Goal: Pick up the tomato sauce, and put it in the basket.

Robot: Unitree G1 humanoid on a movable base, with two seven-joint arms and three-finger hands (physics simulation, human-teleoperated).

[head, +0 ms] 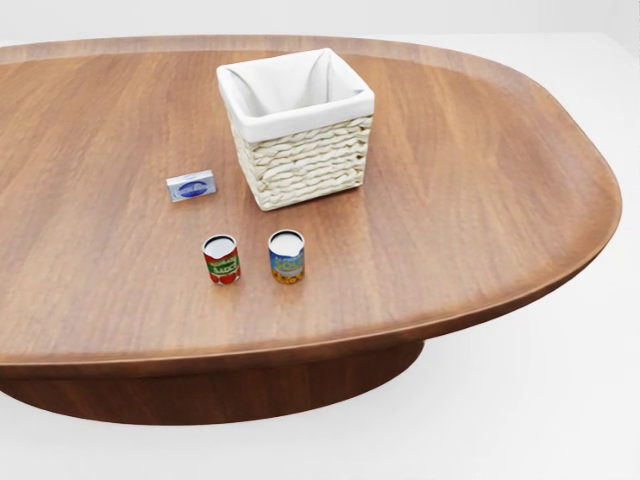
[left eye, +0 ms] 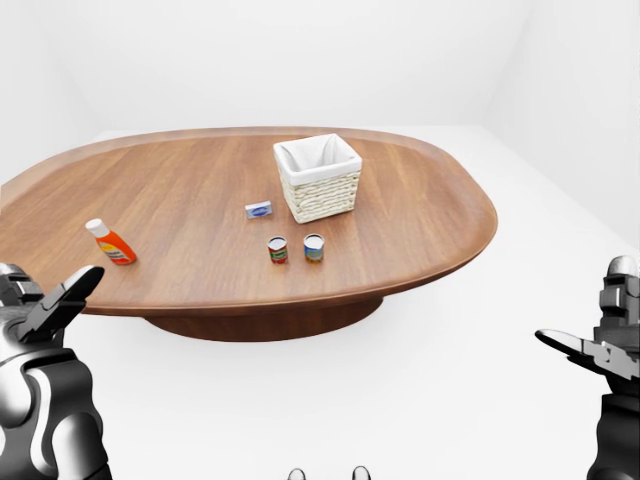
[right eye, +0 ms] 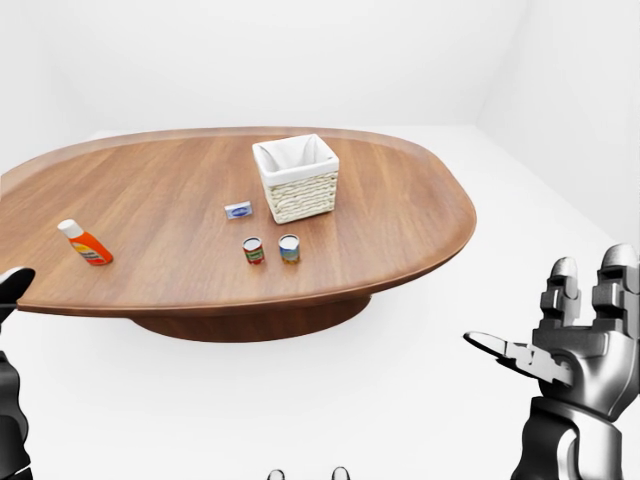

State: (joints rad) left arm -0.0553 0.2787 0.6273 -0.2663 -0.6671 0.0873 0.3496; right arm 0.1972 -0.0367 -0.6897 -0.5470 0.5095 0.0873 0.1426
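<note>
The tomato sauce can point(head: 222, 259) stands upright on the tabletop point(head: 480, 200), just beside a second can point(head: 286, 256) and near the basket point(head: 296, 126), so the carry looks short. Both the left hand point(left eye: 45, 310) and right hand point(right eye: 560, 350) hang spread and empty, well short of the tabletop, seemingly because the approach is not done.

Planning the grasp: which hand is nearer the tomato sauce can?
Left. The left hand sits low and left of the tomato sauce can; the right hand hangs off the table, far right.
</note>
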